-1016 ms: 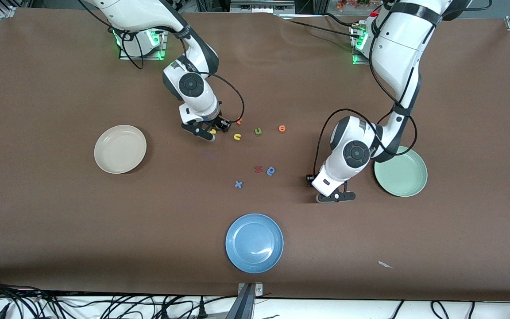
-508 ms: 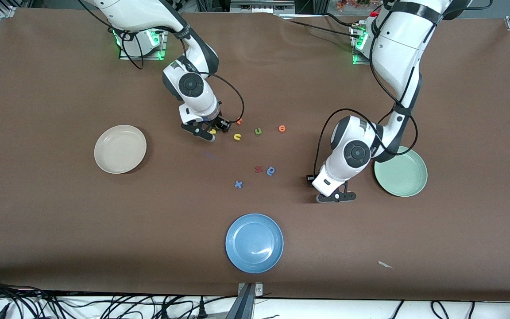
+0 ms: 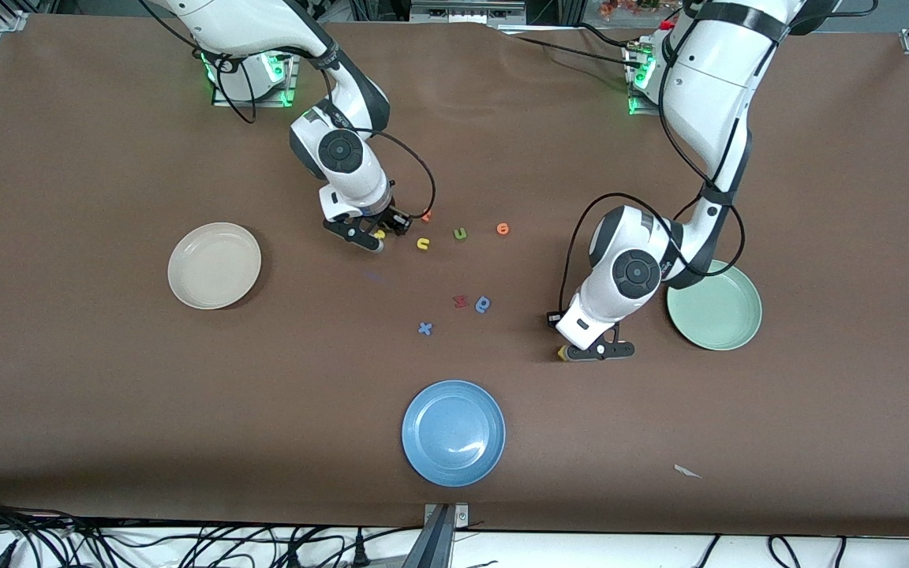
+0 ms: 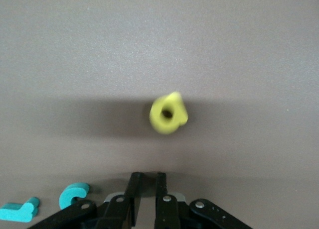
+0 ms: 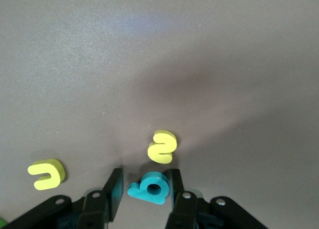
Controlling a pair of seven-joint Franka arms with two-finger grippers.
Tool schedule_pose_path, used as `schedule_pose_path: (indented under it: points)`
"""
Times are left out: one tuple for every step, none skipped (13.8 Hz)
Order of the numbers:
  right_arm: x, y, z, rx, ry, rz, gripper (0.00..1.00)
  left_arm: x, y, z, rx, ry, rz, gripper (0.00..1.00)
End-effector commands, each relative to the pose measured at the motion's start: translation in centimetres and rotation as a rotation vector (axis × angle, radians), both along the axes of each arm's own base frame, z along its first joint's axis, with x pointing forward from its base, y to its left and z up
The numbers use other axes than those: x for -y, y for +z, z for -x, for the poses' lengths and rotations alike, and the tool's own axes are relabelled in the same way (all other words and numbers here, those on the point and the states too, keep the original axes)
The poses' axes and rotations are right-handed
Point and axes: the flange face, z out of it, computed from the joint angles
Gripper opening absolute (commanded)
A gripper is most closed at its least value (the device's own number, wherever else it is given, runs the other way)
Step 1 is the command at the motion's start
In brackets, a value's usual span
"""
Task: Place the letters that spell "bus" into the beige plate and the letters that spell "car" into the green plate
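Nearest, beside the green plate [image 3: 727,331], the left gripper [image 4: 147,181] has its fingers clenched on nothing, the yellow "a" [image 4: 168,114] lying loose on the surface ahead, likely needing a regrasp; farther off, the right gripper [image 5: 144,183] straddles the teal "b" [image 5: 149,187], fingers unclamped.

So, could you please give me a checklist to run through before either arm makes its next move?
1. Yellow a held by the left gripper: not ok. The jaws are shut on nothing and the letter lies on the table in front of them.
2. Teal b between the jaws of the right gripper: ok. One open jaw stands on each side of it.
3. Yellow s clear of that grip: cannot tell. It lies right beside the b.
4. Beige plate ready for the b: ok, no letters in it.
5. Green plate ready for the a: ok where visible; the left arm covers one edge.
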Motion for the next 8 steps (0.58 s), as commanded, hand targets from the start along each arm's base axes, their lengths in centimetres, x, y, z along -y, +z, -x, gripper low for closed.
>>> schedule_pose_path:
  points:
    - [-0.2, 0.1, 0.0, 0.015, 0.003, 0.001, 0.41, 0.1, 1.4, 0.4, -0.009, -0.015, -0.001, 0.15]
    - [-0.2, 0.1, 0.0, 0.015, 0.005, 0.001, 0.35, 0.0, 1.7, 0.4, -0.020, -0.017, -0.004, 0.15]
    - [-0.2, 0.1, 0.0, 0.016, 0.005, 0.002, 0.35, -0.1, 2.0, 0.2, -0.018, -0.016, -0.002, 0.17]
    - [-0.2, 0.1, 0.0, 0.015, 0.003, 0.002, 0.34, 0.0, 2.1, 0.2, -0.016, -0.014, -0.002, 0.23]
    - [-0.2, 0.1, 0.0, 0.015, 0.005, 0.002, 0.33, -0.1, 2.1, 0.2, -0.017, -0.009, 0.000, 0.47]
    - [-0.2, 0.1, 0.0, 0.015, 0.003, 0.002, 0.30, -0.2, 2.2, 0.1, -0.015, -0.008, 0.000, 0.71]
    - [-0.2, 0.1, 0.0, 0.015, 0.003, 0.002, 0.30, -0.5, 2.5, -0.1, -0.011, -0.005, 0.002, 0.80]
    - [-0.2, 0.1, 0.0, 0.015, 0.003, 0.002, 0.30, -0.8, 2.7, -0.2, -0.010, -0.005, 0.000, 0.88]
